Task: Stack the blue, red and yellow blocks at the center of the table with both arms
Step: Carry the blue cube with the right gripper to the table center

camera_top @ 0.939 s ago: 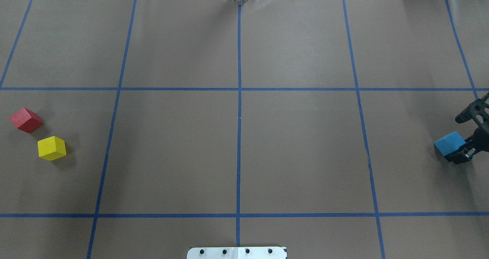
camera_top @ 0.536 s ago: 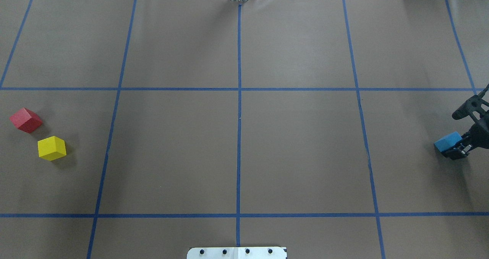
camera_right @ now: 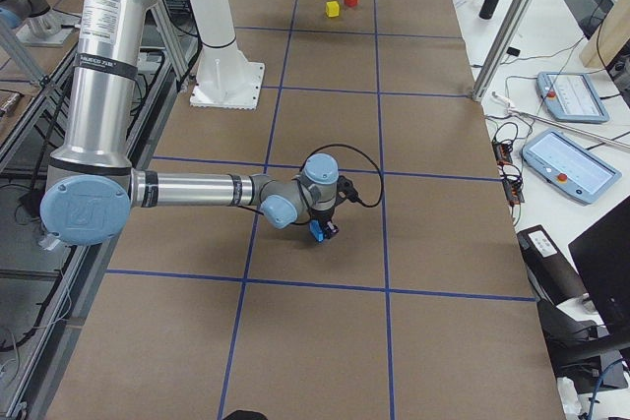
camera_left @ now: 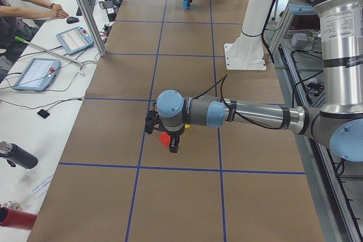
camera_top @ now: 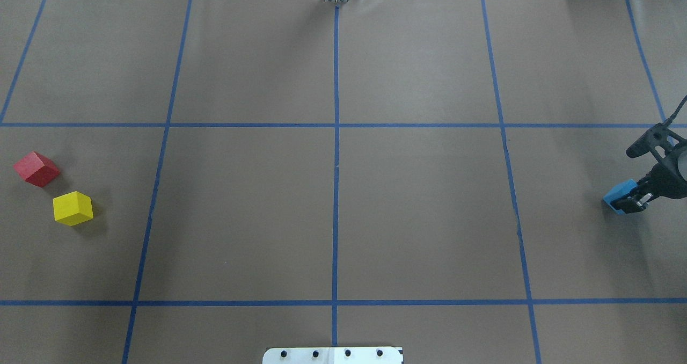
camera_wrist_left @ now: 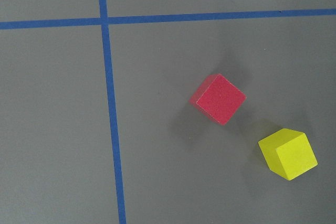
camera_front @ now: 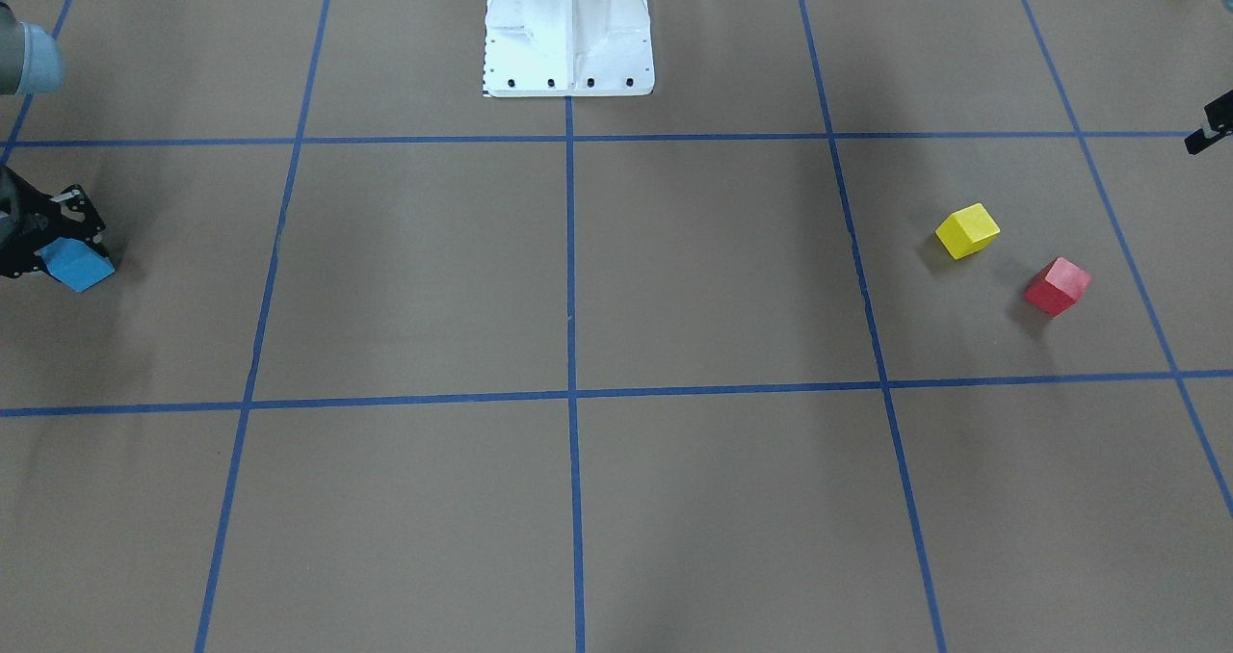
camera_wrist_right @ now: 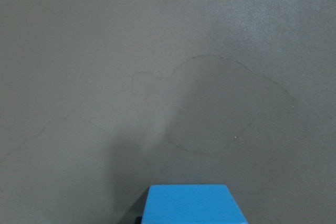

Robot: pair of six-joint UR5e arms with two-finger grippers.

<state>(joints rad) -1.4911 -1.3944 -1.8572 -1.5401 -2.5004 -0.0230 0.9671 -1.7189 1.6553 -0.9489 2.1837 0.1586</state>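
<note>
My right gripper [camera_top: 629,203] is shut on the blue block [camera_top: 615,196] and holds it low over the table's far right side. The block also shows in the front-facing view [camera_front: 81,266], the exterior right view [camera_right: 316,232] and at the bottom of the right wrist view [camera_wrist_right: 191,204]. The red block [camera_top: 36,168] and the yellow block [camera_top: 73,208] lie side by side, apart, at the far left, and show in the left wrist view [camera_wrist_left: 218,98] [camera_wrist_left: 289,153]. My left gripper [camera_left: 161,139] hovers over them; I cannot tell whether it is open or shut.
Brown paper with a blue tape grid [camera_top: 336,165] covers the table. A white post stands at the near edge's middle. Operators' tablets [camera_left: 72,39] lie on the side bench beyond the table.
My right gripper has shut on the blue block and shifted it a little toward the table's middle. The red and yellow blocks have not moved.
</note>
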